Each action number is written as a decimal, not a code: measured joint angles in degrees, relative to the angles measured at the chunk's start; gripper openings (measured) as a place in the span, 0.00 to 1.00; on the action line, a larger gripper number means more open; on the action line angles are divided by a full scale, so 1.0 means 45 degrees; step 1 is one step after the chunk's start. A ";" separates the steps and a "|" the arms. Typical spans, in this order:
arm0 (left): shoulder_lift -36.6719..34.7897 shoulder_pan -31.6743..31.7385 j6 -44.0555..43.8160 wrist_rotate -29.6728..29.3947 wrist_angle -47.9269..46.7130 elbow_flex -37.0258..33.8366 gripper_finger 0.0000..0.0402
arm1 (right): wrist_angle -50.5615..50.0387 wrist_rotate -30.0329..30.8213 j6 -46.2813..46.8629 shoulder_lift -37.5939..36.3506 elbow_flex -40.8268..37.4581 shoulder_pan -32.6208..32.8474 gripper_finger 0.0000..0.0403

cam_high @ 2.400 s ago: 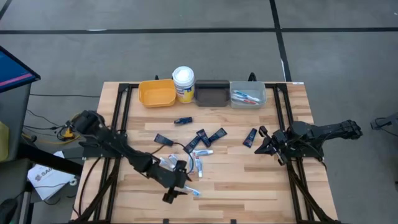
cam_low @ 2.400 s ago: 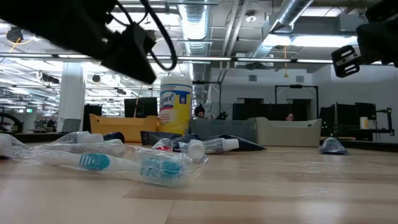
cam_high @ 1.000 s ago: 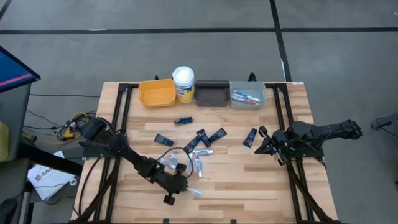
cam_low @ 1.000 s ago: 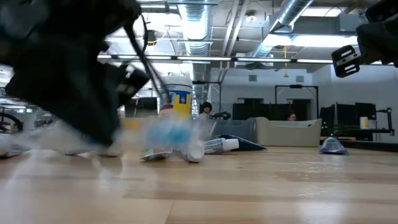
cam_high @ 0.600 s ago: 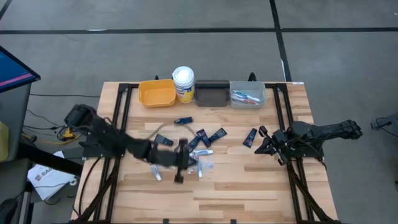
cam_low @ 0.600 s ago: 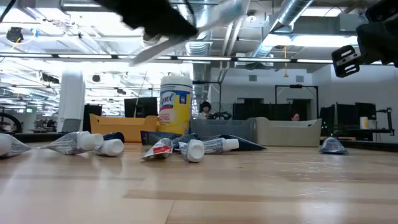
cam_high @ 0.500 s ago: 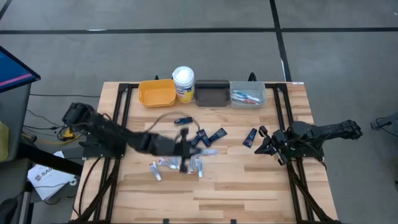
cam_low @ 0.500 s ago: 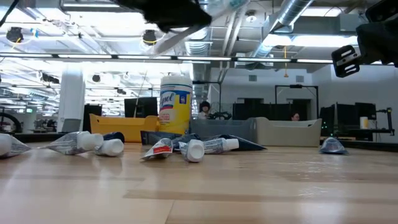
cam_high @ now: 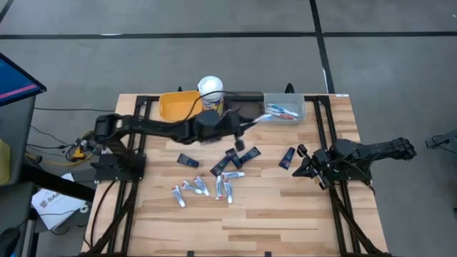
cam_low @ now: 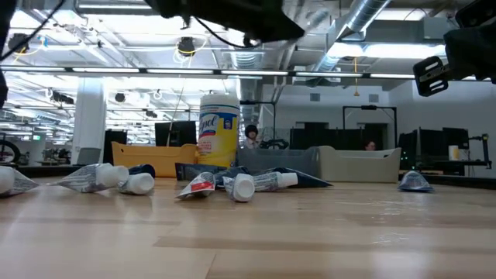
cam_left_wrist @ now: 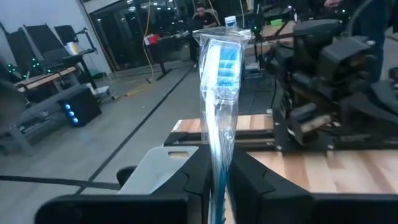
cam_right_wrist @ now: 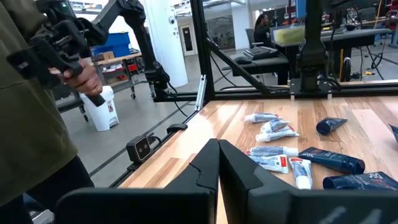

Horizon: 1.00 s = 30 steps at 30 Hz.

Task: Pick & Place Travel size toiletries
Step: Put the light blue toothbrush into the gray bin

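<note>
My left gripper [cam_high: 239, 127] hangs above the dark bin [cam_high: 246, 108] at the table's far side, shut on a wrapped white-blue toothbrush [cam_high: 258, 120] whose free end points at the grey bin [cam_high: 287, 113]. Several navy tubes [cam_high: 188, 160] and white tubes [cam_high: 218, 187] lie flat on the middle of the table. My right gripper [cam_high: 303, 165] waits shut at the right, beside a navy tube [cam_high: 287, 157]. My left gripper pinches the toothbrush's handle part [cam_left_wrist: 219, 152] between its two fingers [cam_left_wrist: 198, 177], clear wrapper included. The fingers reach level from the table's left and lie along the brush. Its blue head [cam_left_wrist: 225, 59] sticks out past the fingertips, and the brush is lifted clear of everything.
A yellow bin [cam_high: 178, 106] and a white-lidded yellow tub [cam_high: 210, 91] stand at the far edge, left of the dark bin. The grey bin holds toothbrushes [cam_high: 282, 111]. A person [cam_right_wrist: 37, 124] with a hand controller stands by the table's near side in the right wrist view.
My left gripper has risen from the table's near part with the toothbrush in its hold. It has swung toward the far edge and to the right, ending over the dark bin. The toothbrush is lifted clear and now points toward the grey bin.
</note>
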 joint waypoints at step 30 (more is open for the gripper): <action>0.4055 0.1870 -0.1278 0.1703 0.3410 0.3488 0.09 | 0.0000 0.0000 0.0002 0.0004 0.0000 0.0005 0.00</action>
